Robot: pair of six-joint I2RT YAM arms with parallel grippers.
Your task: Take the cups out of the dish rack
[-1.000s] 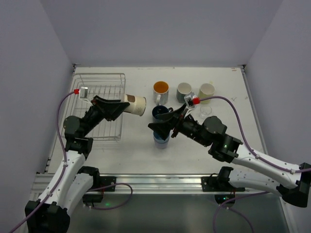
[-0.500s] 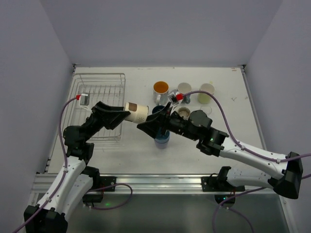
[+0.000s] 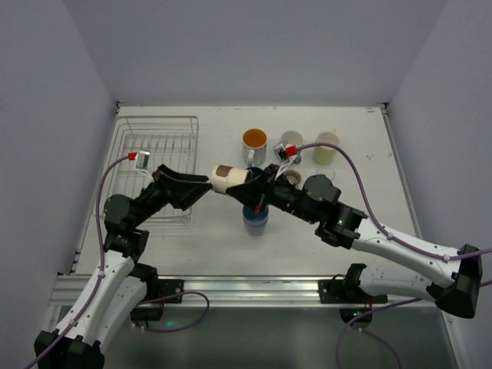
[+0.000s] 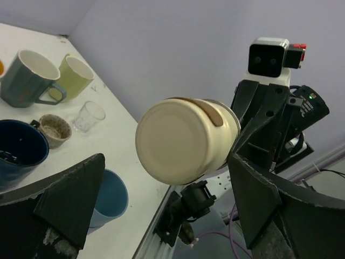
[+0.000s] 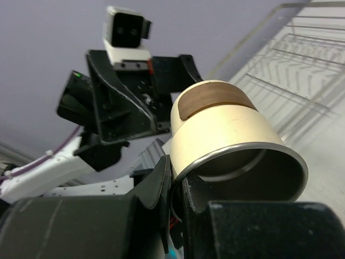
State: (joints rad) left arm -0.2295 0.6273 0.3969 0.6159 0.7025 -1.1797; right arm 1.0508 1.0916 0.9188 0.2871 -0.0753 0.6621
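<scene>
A beige cup [image 3: 228, 178] hangs on its side in the air between both arms, right of the dish rack [image 3: 157, 118]. My right gripper [image 3: 250, 183] is shut on its rim [image 5: 180, 186], one finger inside and one outside the cup [image 5: 226, 135]. My left gripper [image 3: 201, 187] stands open around the cup's base [image 4: 183, 143], its fingers [image 4: 75, 199] apart from it. No cups show in the rack [image 5: 302, 59]. An orange-inside cup [image 3: 254, 141], grey mug [image 3: 290, 141] and pale yellow-green cup [image 3: 327, 146] stand on the table.
A light blue cup [image 3: 255, 219] stands on the table below the held cup, with a navy mug [image 4: 19, 151] just behind it. A small speckled cup [image 4: 53, 128] and a tiny clear glass [image 4: 90, 115] sit nearby. Walls enclose the table on three sides.
My right gripper reached in from the right and shut on the beige cup's rim. My left gripper, which held the cup, opened and let it go.
</scene>
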